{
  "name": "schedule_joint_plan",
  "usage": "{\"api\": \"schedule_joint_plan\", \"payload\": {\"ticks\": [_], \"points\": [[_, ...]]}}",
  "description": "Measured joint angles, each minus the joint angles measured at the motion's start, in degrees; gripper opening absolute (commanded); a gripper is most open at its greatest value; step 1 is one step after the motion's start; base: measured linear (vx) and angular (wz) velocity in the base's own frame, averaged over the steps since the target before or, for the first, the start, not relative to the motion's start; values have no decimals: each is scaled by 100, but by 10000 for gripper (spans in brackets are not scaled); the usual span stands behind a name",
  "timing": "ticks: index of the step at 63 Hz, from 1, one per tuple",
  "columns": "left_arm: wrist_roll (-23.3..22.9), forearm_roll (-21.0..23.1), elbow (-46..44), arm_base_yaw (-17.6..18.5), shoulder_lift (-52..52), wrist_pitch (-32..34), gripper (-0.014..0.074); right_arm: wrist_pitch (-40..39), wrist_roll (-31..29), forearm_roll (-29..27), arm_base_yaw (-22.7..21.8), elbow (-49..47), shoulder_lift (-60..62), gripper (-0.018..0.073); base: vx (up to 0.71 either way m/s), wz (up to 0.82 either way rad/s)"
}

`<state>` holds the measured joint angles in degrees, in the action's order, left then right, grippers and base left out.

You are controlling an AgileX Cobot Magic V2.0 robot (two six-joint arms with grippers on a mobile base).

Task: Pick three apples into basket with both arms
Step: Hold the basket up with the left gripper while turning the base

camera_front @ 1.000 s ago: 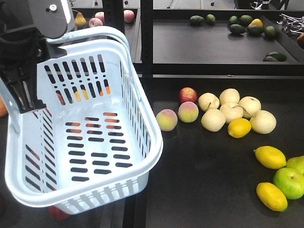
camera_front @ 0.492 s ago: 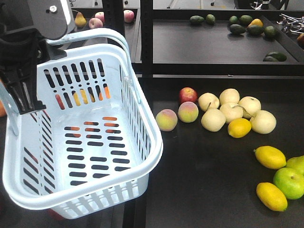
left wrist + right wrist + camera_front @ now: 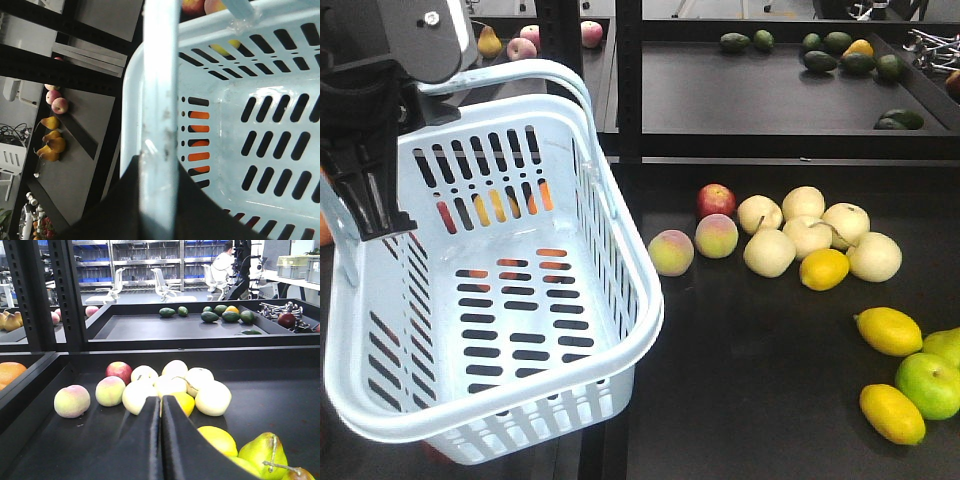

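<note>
The left gripper point(image 3: 159, 197) is clamped on the loop handle point(image 3: 161, 75) of the pale blue basket point(image 3: 638, 290), which hangs tilted beneath it. The right gripper point(image 3: 161, 432) has its fingers pressed together, holding nothing. A red apple point(image 3: 119, 372) lies ahead and slightly left of it, beside pale pears point(image 3: 172, 385).

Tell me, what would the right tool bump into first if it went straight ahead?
Probably the yellow lemon just beyond the right tool, among the pale pears, though depth is hard to judge.
</note>
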<state>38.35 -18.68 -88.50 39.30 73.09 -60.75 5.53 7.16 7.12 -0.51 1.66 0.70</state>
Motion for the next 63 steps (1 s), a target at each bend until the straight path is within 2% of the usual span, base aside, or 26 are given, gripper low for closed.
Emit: {"api": "schedule_joint_plan", "payload": {"ticks": [32,63], "points": [[0,0,0,0,0,0,-8,0,0,0,0,0,0,-8,-2,7],[0,0,0,0,0,0,-6,0,0,0,0,0,0,-8,-3,33]]}}
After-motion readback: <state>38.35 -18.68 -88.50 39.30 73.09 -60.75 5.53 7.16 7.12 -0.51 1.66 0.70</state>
